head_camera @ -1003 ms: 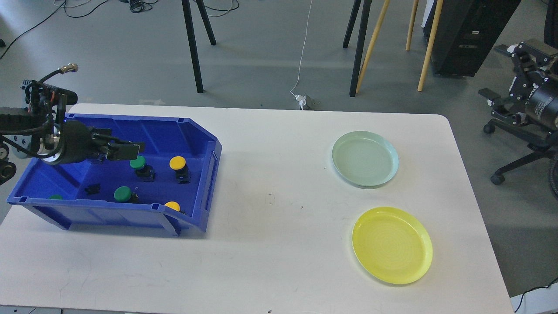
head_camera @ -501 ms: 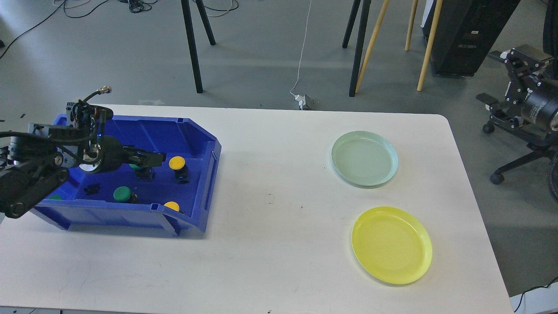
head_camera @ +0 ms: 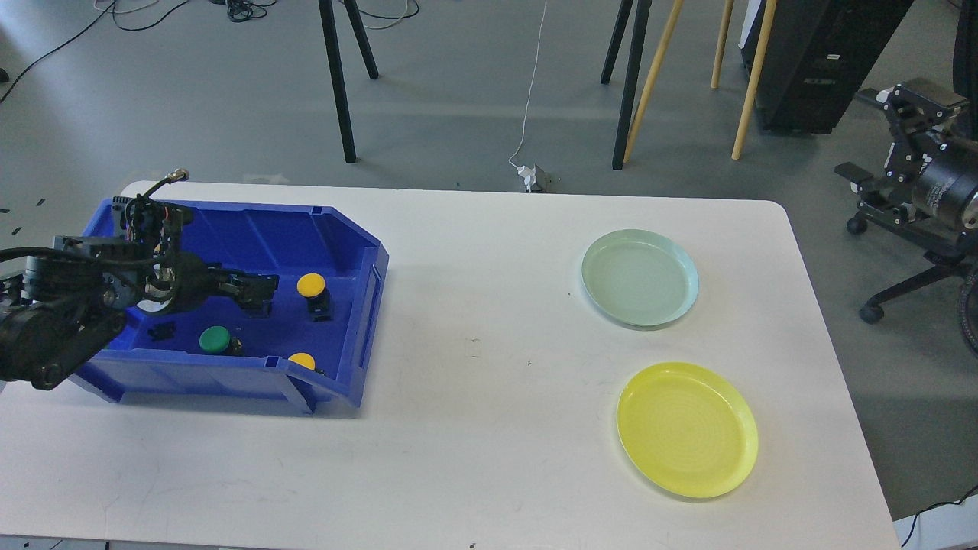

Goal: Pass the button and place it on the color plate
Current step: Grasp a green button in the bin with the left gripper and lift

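Observation:
A blue bin on the table's left holds push buttons: a yellow one, a green one and another yellow one by the front wall. My left gripper is down inside the bin, over the spot where a second green button stood. That button's cap is hidden under the fingers, and I cannot tell if they grip it. A pale green plate and a yellow plate lie on the right, both empty. My right gripper hangs off the table's right side, dark and unclear.
A small black part lies on the bin floor. The white table has its right edge close to the plates. Tripod legs, wooden poles and a cable stand on the floor behind the table.
My left gripper has come down and rightwards into the bin, then settled over the upper green button, which no longer shows. The right arm shifted slightly.

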You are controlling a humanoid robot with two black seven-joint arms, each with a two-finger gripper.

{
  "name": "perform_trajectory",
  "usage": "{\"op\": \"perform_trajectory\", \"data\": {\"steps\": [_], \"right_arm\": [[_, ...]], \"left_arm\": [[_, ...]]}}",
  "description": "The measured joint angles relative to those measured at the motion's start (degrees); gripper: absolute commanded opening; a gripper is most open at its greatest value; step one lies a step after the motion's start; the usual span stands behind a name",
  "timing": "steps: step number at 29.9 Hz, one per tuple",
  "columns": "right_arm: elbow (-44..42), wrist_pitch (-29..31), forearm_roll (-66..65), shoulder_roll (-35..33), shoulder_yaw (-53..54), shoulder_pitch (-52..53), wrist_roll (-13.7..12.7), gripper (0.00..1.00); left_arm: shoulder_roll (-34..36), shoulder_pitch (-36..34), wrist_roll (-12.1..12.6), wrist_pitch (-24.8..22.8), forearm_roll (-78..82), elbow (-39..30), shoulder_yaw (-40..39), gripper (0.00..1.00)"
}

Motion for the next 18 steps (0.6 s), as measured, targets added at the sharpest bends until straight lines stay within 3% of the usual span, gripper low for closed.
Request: {"op": "perform_trajectory", "data": {"steps": [18], "right_arm": [[-0.05,-0.71,-0.92,0.7,0.0,0.06,0.09,0.99]], "left_arm": [[-1.75,0.07,-0.91,0.13,0.08,4.1,0.2,0.99]]}}
